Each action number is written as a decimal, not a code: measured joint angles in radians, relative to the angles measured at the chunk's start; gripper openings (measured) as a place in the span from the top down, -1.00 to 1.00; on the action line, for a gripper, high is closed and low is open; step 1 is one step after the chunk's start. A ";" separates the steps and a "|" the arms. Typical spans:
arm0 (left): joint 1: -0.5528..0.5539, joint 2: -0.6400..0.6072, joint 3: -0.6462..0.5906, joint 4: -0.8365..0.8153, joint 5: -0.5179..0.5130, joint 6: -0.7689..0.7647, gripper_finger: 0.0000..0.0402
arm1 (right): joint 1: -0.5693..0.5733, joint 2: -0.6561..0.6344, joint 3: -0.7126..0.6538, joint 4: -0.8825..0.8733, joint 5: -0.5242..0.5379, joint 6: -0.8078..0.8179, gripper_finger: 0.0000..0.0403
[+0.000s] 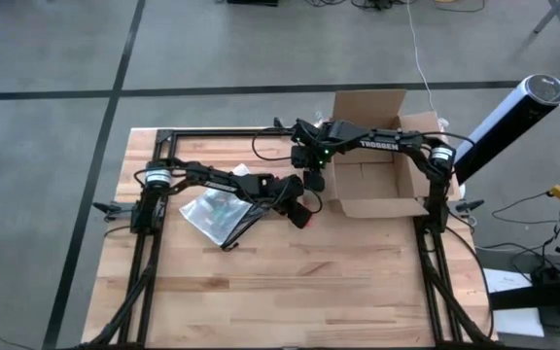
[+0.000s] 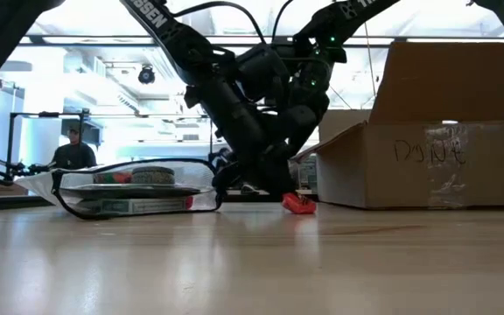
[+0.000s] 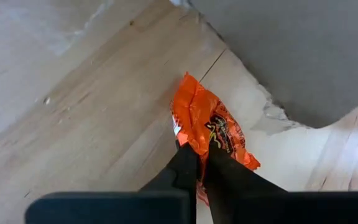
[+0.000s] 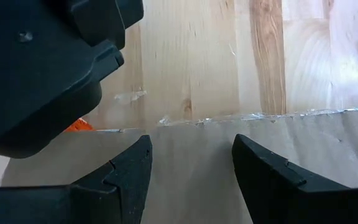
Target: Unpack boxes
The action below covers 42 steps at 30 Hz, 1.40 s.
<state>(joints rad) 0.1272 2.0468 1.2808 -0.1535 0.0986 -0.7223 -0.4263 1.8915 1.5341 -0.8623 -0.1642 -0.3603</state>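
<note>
Left wrist view shows the left gripper (image 3: pixel 199 163) bent low to the table, fingers clenched on an orange wrapper (image 3: pixel 210 134). Just beside the open cardboard box (image 1: pixel 377 160) at the table's far right, the right gripper (image 4: pixel 191 165) hangs over its flap, fingers spread.

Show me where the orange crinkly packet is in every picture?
High view: the orange packet lies on the wooden table, just left of the cardboard box, at the left gripper.
Low view: it is the red-orange bit on the tabletop, left of the box.
Left wrist view: mid-picture, the packet is pinched in the shut fingers.
Right wrist view: only an orange sliver peeks beside the box's flap.
Shared landmark: the cardboard box.
</note>
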 joint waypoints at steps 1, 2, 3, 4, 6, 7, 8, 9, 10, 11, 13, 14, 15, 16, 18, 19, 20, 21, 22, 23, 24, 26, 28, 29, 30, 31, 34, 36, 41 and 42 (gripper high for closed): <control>-0.001 -0.001 0.000 0.000 0.004 0.000 0.97 | 0.000 0.000 0.000 0.000 0.000 0.000 0.01; -0.001 -0.004 0.000 0.000 0.009 0.000 0.97 | 0.000 0.000 0.000 0.001 0.000 0.000 0.01; -0.002 -0.006 0.000 0.000 0.015 0.001 0.98 | 0.000 0.000 0.000 0.001 0.000 -0.001 0.01; -0.002 -0.010 0.000 0.003 0.026 0.000 0.99 | 0.000 0.000 0.000 0.002 0.000 -0.001 0.01; -0.002 -0.019 0.000 0.003 0.045 -0.003 0.99 | 0.000 0.000 0.000 0.005 0.000 -0.005 0.01; -0.003 -0.025 0.000 0.002 0.051 -0.005 0.99 | 0.000 0.000 0.000 0.006 0.000 -0.006 0.01; -0.006 -0.033 0.000 -0.003 0.051 -0.008 0.99 | 0.000 0.000 0.000 0.008 0.000 -0.007 0.01; -0.008 -0.040 0.000 -0.005 0.051 -0.010 0.99 | 0.000 0.000 0.000 0.008 0.000 -0.007 0.01; -0.010 -0.051 0.000 -0.007 0.050 -0.010 0.99 | 0.000 0.000 0.000 0.007 0.000 -0.007 0.01; -0.013 -0.063 0.000 -0.014 0.050 -0.011 1.00 | 0.000 0.000 0.000 0.008 0.000 -0.007 0.01; -0.021 -0.089 0.000 -0.031 0.051 -0.012 1.00 | 0.000 0.000 0.000 0.008 0.000 -0.007 0.01; -0.025 -0.103 0.000 -0.049 0.051 -0.013 1.00 | 0.000 0.000 0.000 0.008 0.000 -0.007 0.01; -0.030 -0.117 0.000 -0.069 0.050 -0.014 1.00 | 0.000 0.000 0.000 0.008 0.000 -0.007 0.01; -0.036 -0.132 0.000 -0.095 0.050 -0.014 1.00 | 0.000 0.000 0.000 0.010 0.000 -0.007 0.01; -0.049 -0.162 0.000 -0.138 0.043 -0.015 1.00 | 0.000 0.000 0.000 0.022 -0.001 -0.007 0.01; -0.055 -0.178 0.000 -0.157 0.041 -0.016 1.00 | 0.000 0.000 0.000 0.029 -0.001 -0.007 0.01; -0.062 -0.194 0.000 -0.178 0.039 -0.018 1.00 | 0.000 0.000 0.000 0.038 -0.001 -0.007 0.01; -0.070 -0.211 0.000 -0.199 0.029 -0.022 1.00 | 0.000 0.000 0.000 0.045 0.000 -0.007 0.01; -0.078 -0.227 0.000 -0.219 0.016 -0.029 1.00 | 0.000 0.000 0.000 0.047 -0.001 -0.007 0.01; -0.086 -0.244 0.000 -0.236 0.003 -0.035 1.00 | 0.000 0.000 0.000 0.051 0.000 -0.007 0.01; -0.095 -0.260 0.000 -0.256 -0.011 -0.042 1.00 | 0.000 0.000 0.000 0.059 0.000 -0.007 0.01; -0.109 -0.298 0.000 -0.308 -0.043 -0.060 1.00 | 0.000 0.000 0.000 0.068 -0.001 -0.007 0.01; -0.124 -0.335 0.000 -0.367 -0.087 -0.082 1.00 | 0.000 0.000 0.000 0.073 -0.001 -0.007 0.01; -0.129 -0.355 0.001 -0.408 -0.110 -0.094 1.00 | 0.000 0.000 0.000 0.078 -0.001 -0.007 0.01; -0.134 -0.373 0.001 -0.452 -0.134 -0.108 1.00 | 0.000 0.000 0.000 0.083 -0.001 -0.007 0.01; -0.138 -0.389 0.001 -0.492 -0.155 -0.123 1.00 | 0.000 0.000 0.000 0.086 -0.004 -0.007 0.01; -0.148 -0.435 0.001 -0.615 -0.214 -0.172 1.00 | 0.000 0.000 0.000 0.094 -0.041 0.001 0.01; -0.151 -0.456 0.001 -0.680 -0.249 -0.205 1.00 | 0.000 0.000 0.000 0.101 -0.078 0.021 0.01; -0.153 -0.464 0.001 -0.780 -0.282 -0.242 1.00 | 0.003 0.000 0.000 0.124 -0.108 0.055 0.01; -0.153 -0.461 0.001 -0.792 -0.283 -0.242 1.00 | 0.003 0.000 0.000 0.126 -0.108 0.056 0.01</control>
<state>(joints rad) -0.0254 1.5854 1.2816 -0.9453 -0.1848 -0.9642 -0.4236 1.8915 1.5341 -0.7359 -0.2722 -0.3047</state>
